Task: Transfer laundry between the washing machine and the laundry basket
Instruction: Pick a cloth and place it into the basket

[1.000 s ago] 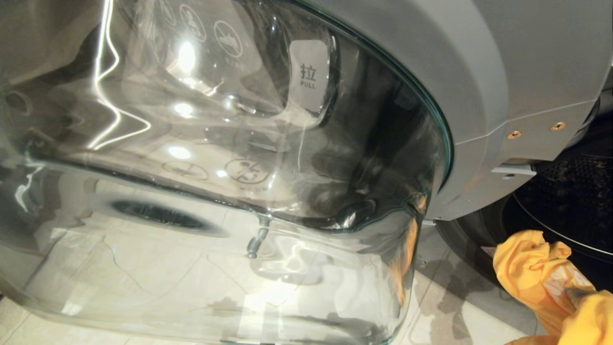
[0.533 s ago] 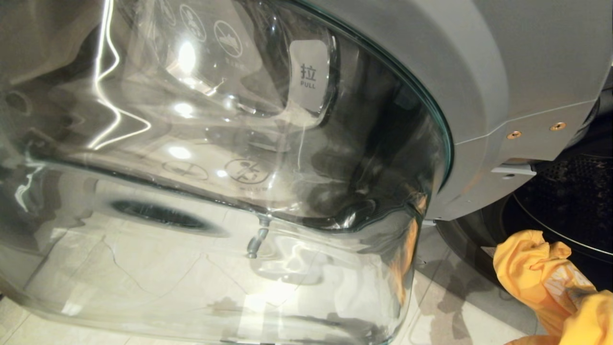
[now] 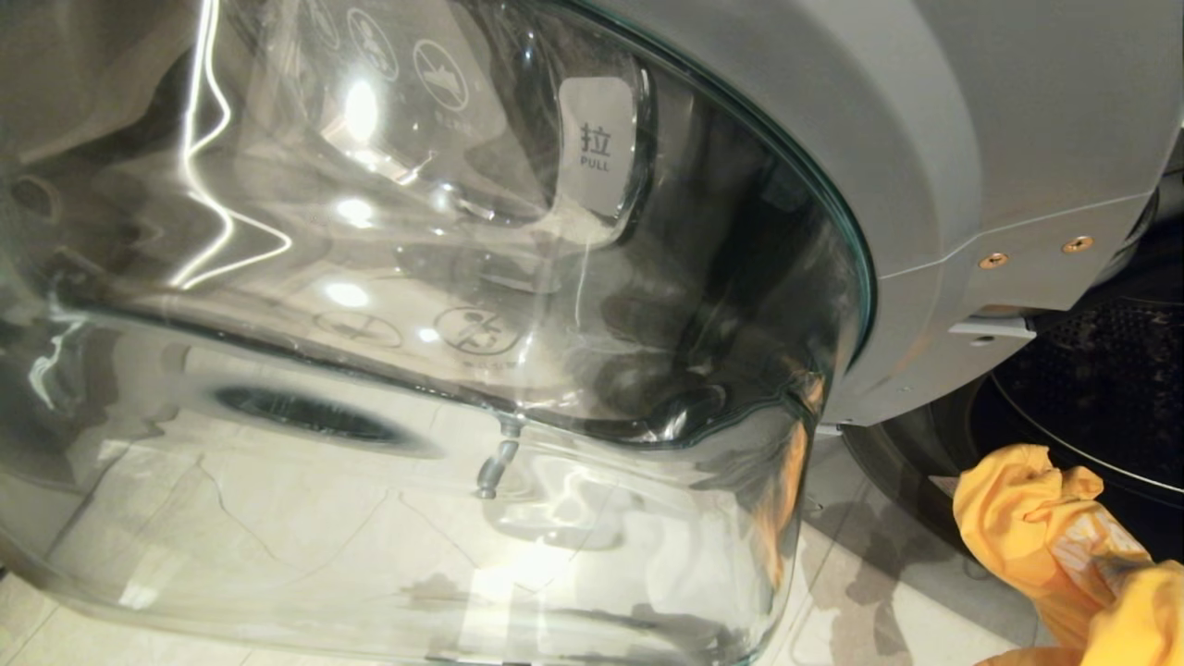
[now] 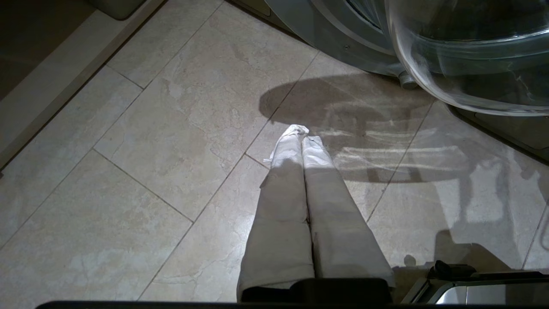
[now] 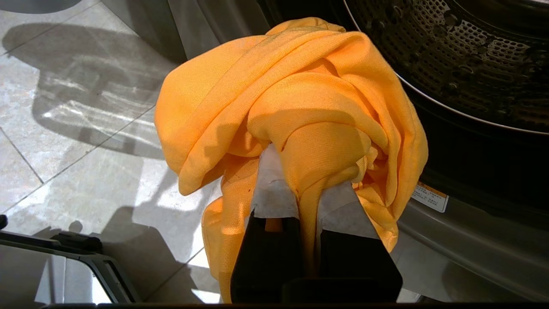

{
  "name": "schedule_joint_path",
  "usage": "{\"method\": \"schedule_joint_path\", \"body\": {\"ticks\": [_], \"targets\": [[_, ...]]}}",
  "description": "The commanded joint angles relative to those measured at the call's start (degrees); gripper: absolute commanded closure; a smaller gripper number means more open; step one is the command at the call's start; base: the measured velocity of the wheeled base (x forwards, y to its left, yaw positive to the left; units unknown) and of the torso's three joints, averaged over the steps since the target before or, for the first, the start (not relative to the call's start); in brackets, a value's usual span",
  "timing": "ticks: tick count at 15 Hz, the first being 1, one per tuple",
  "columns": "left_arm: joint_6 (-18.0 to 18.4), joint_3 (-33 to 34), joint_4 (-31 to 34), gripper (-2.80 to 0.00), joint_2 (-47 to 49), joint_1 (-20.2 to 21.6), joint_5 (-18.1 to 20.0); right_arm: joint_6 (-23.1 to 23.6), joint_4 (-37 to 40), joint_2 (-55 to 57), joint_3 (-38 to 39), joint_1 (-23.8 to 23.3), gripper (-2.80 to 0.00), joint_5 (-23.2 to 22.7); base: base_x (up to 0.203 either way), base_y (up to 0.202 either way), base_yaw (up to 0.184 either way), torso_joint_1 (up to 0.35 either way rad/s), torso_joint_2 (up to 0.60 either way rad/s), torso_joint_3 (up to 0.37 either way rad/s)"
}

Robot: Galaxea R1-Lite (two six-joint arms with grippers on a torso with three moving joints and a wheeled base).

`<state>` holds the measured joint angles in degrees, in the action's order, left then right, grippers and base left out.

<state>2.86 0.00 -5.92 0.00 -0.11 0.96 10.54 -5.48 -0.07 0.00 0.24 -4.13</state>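
Two grippers show. Nearest, at five o'clock in the head view, the right gripper [image 5: 306, 184] is clamped on a bunched yellow-orange garment [image 3: 1045, 527], held before the washing machine's open perforated drum [image 5: 463, 56]. The left gripper [image 4: 302, 139] has its cloth-wrapped fingers pressed together, empty, above the tiled floor [image 4: 141, 141]. Beyond, the glass door [image 3: 416, 370] stands swung open.

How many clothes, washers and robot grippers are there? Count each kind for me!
Clothes: 1, a yellow garment
Washers: 1, the washer with its glass door open
Grippers: 2, the left gripper holding nothing and the right gripper clamping the garment
Total: 4
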Motion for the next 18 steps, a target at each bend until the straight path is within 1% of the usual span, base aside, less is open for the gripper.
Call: {"method": "schedule_joint_path", "body": {"ticks": [1,9,15,18], "targets": [[0.04,2.29,-0.14,0.0,0.0,-0.06,0.0,0.09,0.3,0.07,0.0,0.02,0.0,0.0,0.0,0.0,0.0,0.0,0.0,0.0],[-0.49,2.29,-0.23,0.0,0.0,0.0,0.09,0.09,2.67,0.07,0.0,0.02,0.0,1.23,-0.008,0.0,0.0,0.001,0.0,0.0],[-0.32,2.29,-0.23,0.0,0.0,-0.07,0.18,0.18,2.67,0.07,0.0,0.02,0.0,1.14,-0.176,0.0,0.002,0.001,0.0,0.002],[-0.26,2.29,-0.23,0.0,0.0,0.02,0.09,0.18,2.67,0.07,0.0,0.02,0.0,1.06,0.0,0.0,0.0,0.0,0.0,0.0]]}}
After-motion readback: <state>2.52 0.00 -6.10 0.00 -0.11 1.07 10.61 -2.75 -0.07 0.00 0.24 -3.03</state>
